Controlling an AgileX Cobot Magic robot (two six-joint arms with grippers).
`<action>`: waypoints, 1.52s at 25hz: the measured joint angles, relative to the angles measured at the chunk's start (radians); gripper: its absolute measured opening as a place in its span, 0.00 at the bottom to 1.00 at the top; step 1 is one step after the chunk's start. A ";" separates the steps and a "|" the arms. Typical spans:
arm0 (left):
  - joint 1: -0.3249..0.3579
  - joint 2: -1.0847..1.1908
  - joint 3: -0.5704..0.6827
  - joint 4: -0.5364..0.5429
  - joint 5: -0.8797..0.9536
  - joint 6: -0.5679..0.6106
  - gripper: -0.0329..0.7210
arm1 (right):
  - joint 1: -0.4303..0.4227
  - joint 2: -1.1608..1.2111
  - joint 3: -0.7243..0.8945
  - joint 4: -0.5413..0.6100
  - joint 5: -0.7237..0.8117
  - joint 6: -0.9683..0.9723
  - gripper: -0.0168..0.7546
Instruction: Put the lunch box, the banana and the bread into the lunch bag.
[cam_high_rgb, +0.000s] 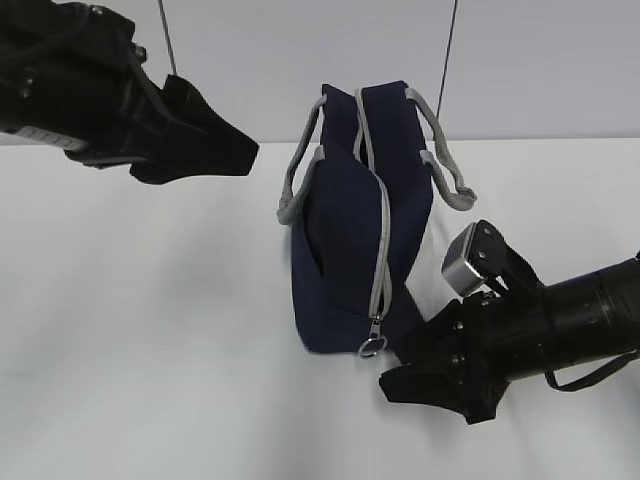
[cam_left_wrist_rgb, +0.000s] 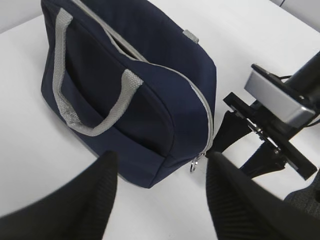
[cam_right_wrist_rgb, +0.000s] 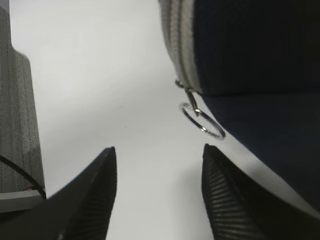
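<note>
With both hands spread and empty, the right hand (cam_right_wrist_rgb: 157, 192) should centre on the zipper's pull ring (cam_right_wrist_rgb: 202, 120) before clamping, the left hand (cam_left_wrist_rgb: 160, 200) steadying the lunch bag (cam_high_rgb: 350, 230).

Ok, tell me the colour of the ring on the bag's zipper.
Silver metal ring, hanging off the grey zipper; the right wrist view shows it best.

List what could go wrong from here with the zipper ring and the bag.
1. The zipper ring is small and hangs off to the side of the open right gripper, not between its fingers, so closing now would likely miss it.
2. The lunch bag stands free, unheld by the open left gripper; a pull could drag or tip it.
3. The zipper looks open and no food shows, so the bag is likely packed already.
</note>
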 joint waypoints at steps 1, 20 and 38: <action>0.000 0.000 0.000 0.000 0.000 0.000 0.58 | 0.000 0.003 -0.001 0.002 0.000 -0.002 0.55; 0.000 0.000 0.000 0.000 0.000 0.002 0.57 | 0.000 0.077 -0.036 0.065 0.001 -0.050 0.55; 0.000 0.000 0.000 0.001 0.000 0.002 0.56 | 0.000 0.109 -0.062 -0.034 -0.016 0.044 0.55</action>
